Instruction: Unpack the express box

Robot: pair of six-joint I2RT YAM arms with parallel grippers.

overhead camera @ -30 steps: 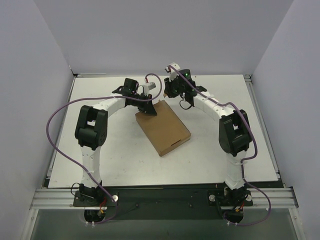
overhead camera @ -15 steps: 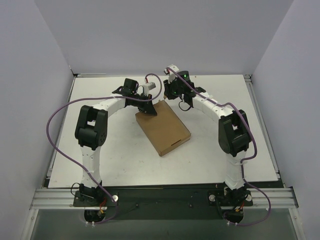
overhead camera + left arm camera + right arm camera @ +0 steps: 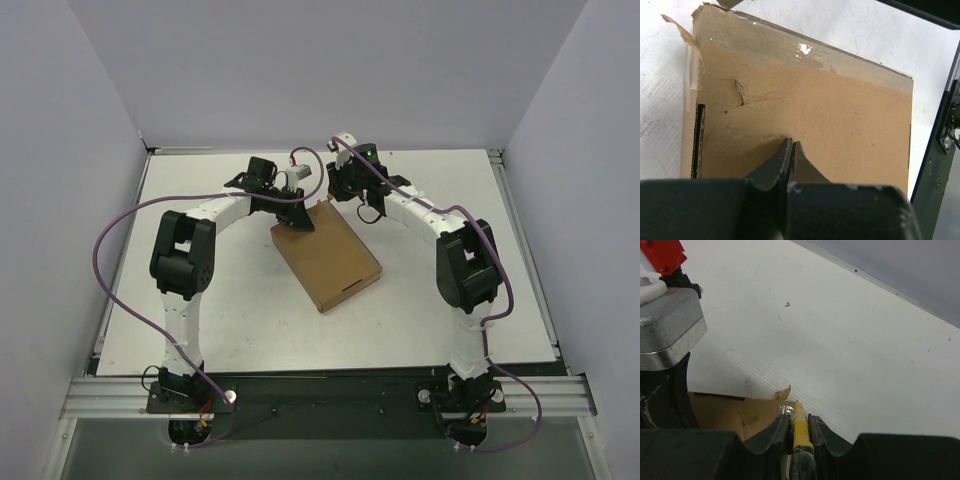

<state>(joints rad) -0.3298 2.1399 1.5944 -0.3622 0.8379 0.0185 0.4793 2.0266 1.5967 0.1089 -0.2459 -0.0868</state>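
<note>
The brown cardboard box lies flat on the white table, near the middle and turned at an angle, so that 1 corner points toward the far edge and another toward the arm bases. Its lid is down. The 2 arms reach in from either side and meet over its far corner. The left gripper sits over the far left part of the lid; in the left wrist view its 2 fingers are pressed together with nothing between them, their tips over the lid, though whether they touch the cardboard cannot be told. That view also shows a glossy band of clear tape along the lid's far edge, a small tear in the cardboard surface, and a ragged, lifted strip of tape at the corner. The right gripper is just beyond the far corner of the box. In the right wrist view the right gripper pinches a yellow knife between its fingers, the knife pointing forward with its pale tip and a bit of silver blade right at the box's torn corner, beside a curled scrap of tape. Purple cables loop along both arms.
</note>
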